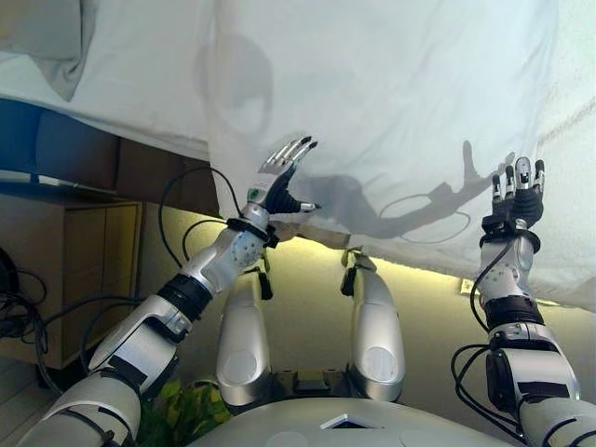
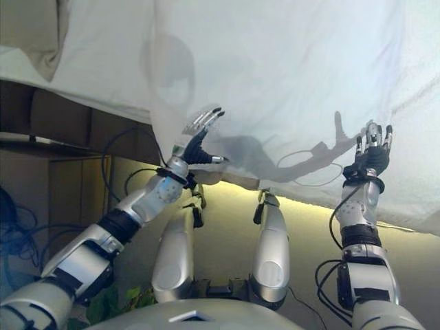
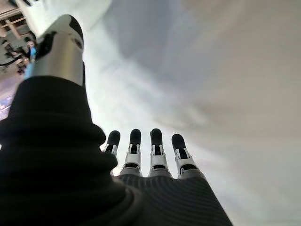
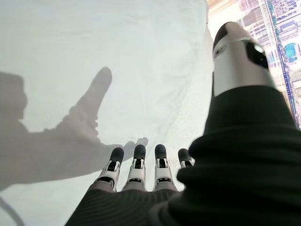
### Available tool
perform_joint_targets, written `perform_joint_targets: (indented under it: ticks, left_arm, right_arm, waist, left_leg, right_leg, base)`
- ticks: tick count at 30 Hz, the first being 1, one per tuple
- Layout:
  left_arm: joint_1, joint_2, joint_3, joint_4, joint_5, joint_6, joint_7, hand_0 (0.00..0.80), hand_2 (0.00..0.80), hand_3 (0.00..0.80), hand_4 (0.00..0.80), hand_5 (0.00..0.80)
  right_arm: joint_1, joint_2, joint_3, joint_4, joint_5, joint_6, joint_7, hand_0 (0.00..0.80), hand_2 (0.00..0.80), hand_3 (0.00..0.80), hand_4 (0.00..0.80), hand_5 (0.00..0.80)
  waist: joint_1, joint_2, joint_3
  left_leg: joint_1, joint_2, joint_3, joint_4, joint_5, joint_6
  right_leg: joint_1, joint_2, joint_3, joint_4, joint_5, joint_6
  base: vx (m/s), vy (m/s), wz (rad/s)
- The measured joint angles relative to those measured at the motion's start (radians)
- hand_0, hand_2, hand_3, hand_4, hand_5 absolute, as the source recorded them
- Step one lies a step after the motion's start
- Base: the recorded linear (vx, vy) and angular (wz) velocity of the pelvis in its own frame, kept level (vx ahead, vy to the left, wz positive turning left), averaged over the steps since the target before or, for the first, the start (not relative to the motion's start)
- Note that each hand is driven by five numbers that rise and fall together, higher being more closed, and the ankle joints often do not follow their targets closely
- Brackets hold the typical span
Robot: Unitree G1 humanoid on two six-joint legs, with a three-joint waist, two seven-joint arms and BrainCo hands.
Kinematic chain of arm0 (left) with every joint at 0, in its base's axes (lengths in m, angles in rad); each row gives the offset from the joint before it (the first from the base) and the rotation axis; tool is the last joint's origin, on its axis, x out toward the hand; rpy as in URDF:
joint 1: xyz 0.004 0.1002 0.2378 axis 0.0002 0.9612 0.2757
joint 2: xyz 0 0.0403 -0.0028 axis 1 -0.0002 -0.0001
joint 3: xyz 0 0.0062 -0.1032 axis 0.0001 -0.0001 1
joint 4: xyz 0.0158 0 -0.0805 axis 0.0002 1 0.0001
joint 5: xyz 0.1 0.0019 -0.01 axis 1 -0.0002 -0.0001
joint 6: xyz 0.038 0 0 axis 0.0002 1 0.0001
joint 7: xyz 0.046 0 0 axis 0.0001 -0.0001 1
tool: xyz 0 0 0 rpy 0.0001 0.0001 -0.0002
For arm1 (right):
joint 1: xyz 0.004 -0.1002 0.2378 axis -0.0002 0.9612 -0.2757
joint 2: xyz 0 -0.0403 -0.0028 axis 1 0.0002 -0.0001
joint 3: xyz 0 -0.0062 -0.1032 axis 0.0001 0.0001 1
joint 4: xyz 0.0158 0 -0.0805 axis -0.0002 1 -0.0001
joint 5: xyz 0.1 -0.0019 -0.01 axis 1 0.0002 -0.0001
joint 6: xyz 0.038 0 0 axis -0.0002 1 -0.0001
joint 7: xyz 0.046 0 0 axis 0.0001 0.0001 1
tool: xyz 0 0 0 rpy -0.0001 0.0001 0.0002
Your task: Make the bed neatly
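Only the eye views show the wooden cabinet [image 1: 70, 270] below the bed's edge; each wrist view shows just fingers against the white sheet [image 1: 391, 112]. Left hand [image 1: 279, 182] and right hand [image 1: 517, 200] are spread open above the sheet, which drapes over the bed's near edge, running left to right.

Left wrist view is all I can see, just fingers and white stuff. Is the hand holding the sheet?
Observer: No. The left hand is open over the white sheet, fingers straight.
Operator: Where's the other hand?
Observer: The right hand is out to the right, open over the same sheet.
Operator: Is the sheet all on the bed?
Observer: No, its edge hangs over the side, just below the left hand.
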Motion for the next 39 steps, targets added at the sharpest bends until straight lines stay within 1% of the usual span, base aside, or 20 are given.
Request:
perform_joint_targets:
  ticks: [5, 7, 11, 14, 20, 22, 24, 26, 30, 36, 38, 39]
  left_arm:
    - [0.020, 0.003, 0.002, 0.000, 0.002, 0.002, 0.022, 0.000, 0.000, 0.000, 0.000, 0.000]
    - [0.022, 0.006, 0.003, 0.001, 0.050, 0.014, 0.065, 0.000, 0.000, 0.000, 0.000, 0.000]
    - [0.028, 0.007, 0.016, 0.022, 0.116, 0.053, 0.160, 0.000, 0.000, 0.000, 0.000, 0.000]
    - [0.028, 0.006, 0.032, 0.031, 0.136, 0.084, 0.185, 0.000, 0.000, 0.000, 0.000, 0.000]
    - [0.032, 0.004, 0.032, 0.035, 0.155, 0.113, 0.197, 0.000, 0.000, 0.000, 0.000, 0.000]
    - [0.039, 0.005, 0.033, 0.035, 0.154, 0.127, 0.209, 0.000, 0.000, 0.000, 0.000, 0.000]
    - [0.042, 0.004, 0.033, 0.037, 0.153, 0.130, 0.222, 0.000, 0.000, 0.000, 0.000, 0.000]
    - [0.043, 0.004, 0.033, 0.045, 0.150, 0.130, 0.236, 0.000, 0.000, 0.000, 0.000, 0.000]
    - [0.045, 0.001, 0.045, 0.075, 0.142, 0.130, 0.272, 0.000, 0.000, 0.000, 0.000, 0.000]
    - [0.018, -0.026, 0.053, 0.149, 0.099, 0.131, 0.297, 0.000, 0.000, 0.000, 0.000, 0.000]
    - [0.005, -0.034, 0.052, 0.162, 0.073, 0.131, 0.305, 0.000, 0.000, 0.000, 0.000, 0.000]
    - [0.001, -0.040, 0.051, 0.170, 0.065, 0.131, 0.306, 0.000, 0.000, 0.000, 0.000, 0.000]
  right_arm:
    - [-0.012, -0.035, 0.000, -0.015, -0.020, -0.019, -0.014, 0.000, 0.000, 0.000, 0.000, 0.000]
    - [-0.021, -0.060, 0.000, -0.030, -0.020, -0.019, -0.021, 0.000, 0.000, 0.000, 0.000, 0.000]
    - [-0.030, -0.071, 0.000, -0.089, -0.020, -0.019, -0.024, 0.000, 0.000, 0.000, 0.000, 0.000]
    - [-0.013, -0.080, 0.000, -0.173, -0.019, -0.025, -0.039, 0.000, 0.000, 0.000, 0.000, 0.000]
    - [0.048, -0.071, 0.000, -0.222, -0.019, -0.029, -0.085, 0.000, 0.000, 0.000, 0.000, 0.000]
    - [0.080, -0.044, 0.000, -0.221, -0.013, -0.038, -0.099, 0.000, 0.000, 0.000, 0.000, 0.000]
    - [0.126, -0.013, 0.000, -0.212, 0.018, -0.051, -0.104, 0.000, 0.000, 0.000, 0.000, 0.000]
    - [0.155, 0.013, 0.001, -0.188, 0.047, -0.060, -0.110, 0.000, 0.000, 0.000, 0.000, 0.000]
    - [0.180, 0.058, 0.001, -0.104, 0.101, -0.082, -0.105, 0.000, 0.000, 0.000, 0.000, 0.000]
    - [0.185, 0.067, -0.001, 0.177, 0.151, -0.084, -0.052, 0.000, 0.000, 0.000, 0.000, 0.000]
    - [0.183, 0.063, -0.013, 0.285, 0.165, -0.070, -0.021, 0.000, 0.000, 0.000, 0.000, 0.000]
    - [0.183, 0.059, -0.019, 0.333, 0.177, -0.051, -0.006, 0.000, 0.000, 0.000, 0.000, 0.000]
  waist:
    - [0.003, -0.003, 0.001]
    - [0.002, -0.003, 0.002]
    - [0.005, -0.004, 0.002]
    - [0.000, -0.004, 0.002]
    - [-0.011, -0.010, 0.004]
    - [-0.024, -0.014, 0.004]
    - [-0.028, -0.017, 0.004]
    - [-0.033, -0.018, 0.005]
    - [-0.057, -0.022, 0.004]
    - [-0.082, -0.023, 0.004]
    - [-0.081, -0.023, 0.004]
    - [-0.082, -0.023, 0.004]
  left_leg:
    - [-0.045, 0.007, -0.003, 0.037, -0.013, -0.003]
    - [-0.073, 0.009, -0.003, 0.050, -0.016, 0.000]
    - [-0.104, 0.016, -0.006, 0.060, -0.016, 0.000]
    - [-0.132, 0.016, -0.007, 0.068, -0.019, 0.005]
    - [-0.141, 0.017, -0.005, 0.066, -0.020, 0.004]
    - [-0.141, 0.016, -0.004, 0.063, -0.020, 0.004]
    - [-0.141, 0.016, 0.001, 0.059, -0.020, 0.004]
    - [-0.141, 0.016, 0.005, 0.056, -0.020, 0.004]
    - [-0.141, 0.014, 0.019, 0.051, -0.020, 0.004]
    - [-0.133, 0.012, 0.038, 0.033, -0.019, 0.004]
    - [-0.126, 0.010, 0.052, 0.020, -0.017, 0.004]
    - [-0.119, 0.007, 0.059, 0.011, -0.015, 0.001]
  right_leg:
    - [-0.035, 0.002, 0.002, 0.020, 0.002, -0.001]
    - [-0.060, 0.001, 0.002, 0.026, 0.004, -0.002]
    - [-0.091, 0.004, 0.002, 0.043, 0.000, -0.007]
    - [-0.119, 0.004, 0.003, 0.051, -0.001, -0.007]
    - [-0.130, 0.004, 0.004, 0.049, -0.002, -0.005]
    - [-0.131, 0.003, 0.004, 0.049, -0.003, -0.004]
    - [-0.137, 0.003, 0.008, 0.050, -0.004, -0.004]
    - [-0.142, 0.003, 0.013, 0.051, -0.003, -0.004]
    - [-0.153, 0.002, 0.027, 0.051, -0.005, 0.001]
    - [-0.164, 0.003, 0.041, 0.045, -0.004, 0.003]
    - [-0.168, 0.003, 0.052, 0.039, 0.000, 0.005]
    - [-0.169, 0.002, 0.057, 0.035, 0.002, 0.005]
  base:
    - [-0.018, -0.006, -0.01]
    - [-0.042, -0.037, 0.01]
    - [-0.042, -0.057, 0.01]
    - [-0.030, -0.012, 0.00]
    - [0.006, 0.027, 0.00]
    - [0.011, 0.062, 0.00]
    - [-0.003, 0.058, -0.05]
    - [-0.011, 0.058, -0.05]
    - [-0.027, 0.045, -0.06]
    - [-0.019, 0.067, -0.07]
    - [-0.008, 0.070, -0.13]
    - [-0.004, 0.055, -0.13]
